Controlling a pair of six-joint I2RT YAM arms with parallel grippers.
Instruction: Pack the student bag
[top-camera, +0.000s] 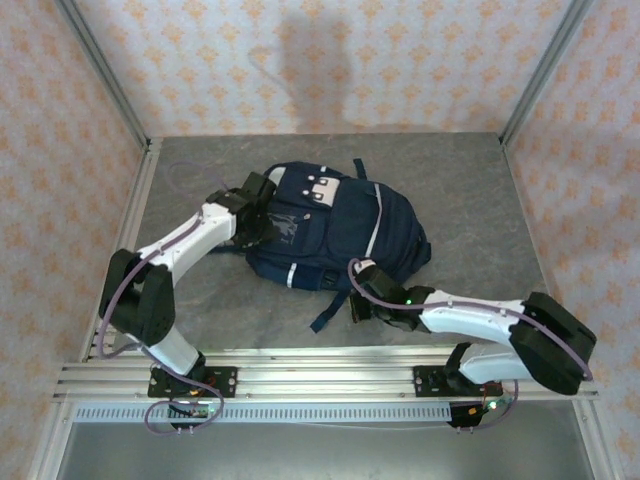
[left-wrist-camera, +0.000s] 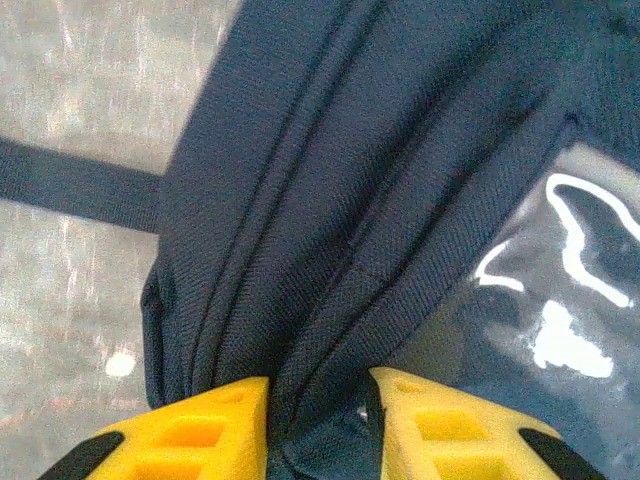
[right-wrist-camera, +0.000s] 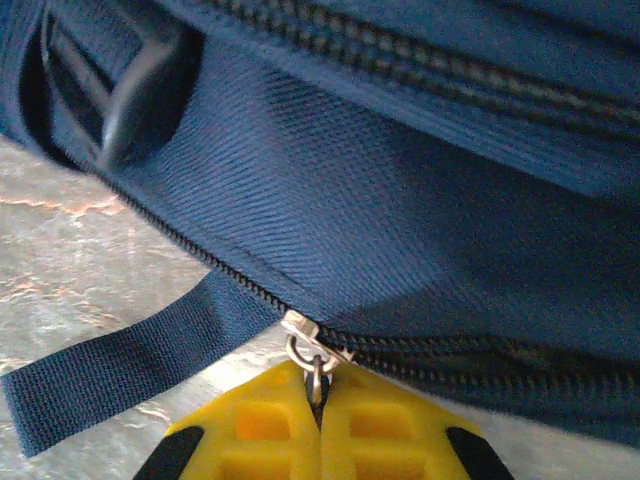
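Observation:
The student bag (top-camera: 340, 235), a navy backpack with grey stripes and white patches, lies flat on the table's middle. My left gripper (top-camera: 262, 225) is at its left side. In the left wrist view the yellow fingers (left-wrist-camera: 318, 400) are open over a fold of the bag's navy fabric (left-wrist-camera: 330, 180) beside a shiny clear panel (left-wrist-camera: 560, 300). My right gripper (top-camera: 358, 295) is at the bag's near edge. The right wrist view has its yellow fingers (right-wrist-camera: 320, 385) shut on the metal zipper pull (right-wrist-camera: 316, 352), with the zipper track (right-wrist-camera: 480, 350) running right along the bag (right-wrist-camera: 400, 200).
A loose navy strap (top-camera: 330, 310) trails from the bag toward the near edge and lies beside the right gripper (right-wrist-camera: 130, 360). Another strap (left-wrist-camera: 70, 180) crosses the grey table (top-camera: 480, 200). Patterned walls enclose three sides; an aluminium rail (top-camera: 320, 370) runs along the front.

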